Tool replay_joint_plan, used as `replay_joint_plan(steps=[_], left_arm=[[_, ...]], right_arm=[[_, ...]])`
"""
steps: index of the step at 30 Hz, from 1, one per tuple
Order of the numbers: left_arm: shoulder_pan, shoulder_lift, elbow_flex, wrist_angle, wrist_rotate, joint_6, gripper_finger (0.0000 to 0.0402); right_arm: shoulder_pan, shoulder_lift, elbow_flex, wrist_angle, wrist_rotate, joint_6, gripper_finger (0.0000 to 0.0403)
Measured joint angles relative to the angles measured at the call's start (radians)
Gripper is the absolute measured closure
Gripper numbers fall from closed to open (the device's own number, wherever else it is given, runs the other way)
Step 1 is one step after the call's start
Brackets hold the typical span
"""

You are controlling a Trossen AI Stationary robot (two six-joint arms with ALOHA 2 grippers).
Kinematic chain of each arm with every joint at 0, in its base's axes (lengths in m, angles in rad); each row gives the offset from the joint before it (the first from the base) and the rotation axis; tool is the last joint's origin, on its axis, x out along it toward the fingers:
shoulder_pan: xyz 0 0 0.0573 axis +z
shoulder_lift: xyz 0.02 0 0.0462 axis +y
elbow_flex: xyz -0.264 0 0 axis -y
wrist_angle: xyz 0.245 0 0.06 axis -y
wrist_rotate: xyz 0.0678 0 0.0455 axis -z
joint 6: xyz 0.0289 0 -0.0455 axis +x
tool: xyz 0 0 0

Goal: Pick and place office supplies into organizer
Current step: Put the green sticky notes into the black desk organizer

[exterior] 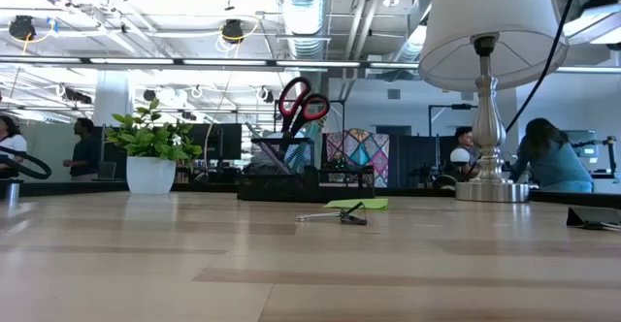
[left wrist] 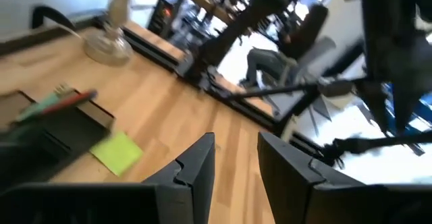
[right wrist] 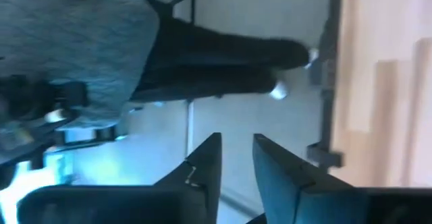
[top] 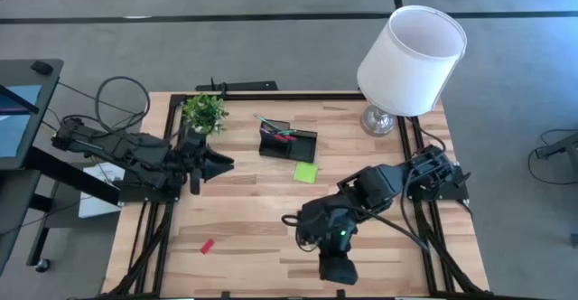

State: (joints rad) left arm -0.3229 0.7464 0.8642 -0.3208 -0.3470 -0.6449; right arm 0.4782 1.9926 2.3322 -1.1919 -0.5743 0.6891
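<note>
The black organizer (top: 287, 143) stands on the table's far middle, with red-handled scissors (exterior: 301, 104) and pens upright in it. A lime-green sticky-note pad (top: 305, 172) lies flat just near-right of it. In the low view a thin silvery-and-dark item (exterior: 335, 215) lies on the table in front of the pad. A red eraser (top: 207, 246) lies near the left front. My left gripper (top: 226, 164) hovers left of the organizer, open and with nothing in it (left wrist: 236, 137). My right gripper (top: 291, 220) hangs above the table's near middle, open with nothing between its fingers (right wrist: 237, 137).
A small potted plant (top: 203, 112) stands at the far left, close to my left gripper. A white-shaded lamp (top: 411, 60) stands at the far right corner. Bare wood lies between the eraser and the right arm. People show in the room beyond the table.
</note>
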Motion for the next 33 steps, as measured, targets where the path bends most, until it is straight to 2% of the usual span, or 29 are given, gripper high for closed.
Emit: replay_joint_plan(steps=[2,5,10,15,21,33], left_arm=[[0.000,0.000,0.000,-0.016,0.029,-0.003,0.0294],[0.000,0.000,0.000,-0.049,0.023,0.013,0.0294],[0.000,0.000,0.000,-0.098,-0.051,0.020,0.0294],[0.000,0.000,0.000,-0.122,-0.114,0.020,0.0294],[0.000,0.000,0.000,-0.120,-0.115,0.014,0.0294],[0.000,0.010,0.000,-0.165,-0.103,-0.051,0.0294]], right_arm=[[0.000,0.000,0.000,0.005,-0.031,0.016,0.0306],[0.001,0.000,0.000,0.004,-0.020,0.017,0.0279],[0.002,0.013,0.000,0.011,0.019,0.018,0.0240],[0.005,0.012,0.000,-0.018,0.055,0.019,0.0218],[-0.005,0.012,0.000,-0.060,0.079,0.019,0.0217],[-0.003,0.025,0.000,-0.072,0.171,-0.041,0.0246]])
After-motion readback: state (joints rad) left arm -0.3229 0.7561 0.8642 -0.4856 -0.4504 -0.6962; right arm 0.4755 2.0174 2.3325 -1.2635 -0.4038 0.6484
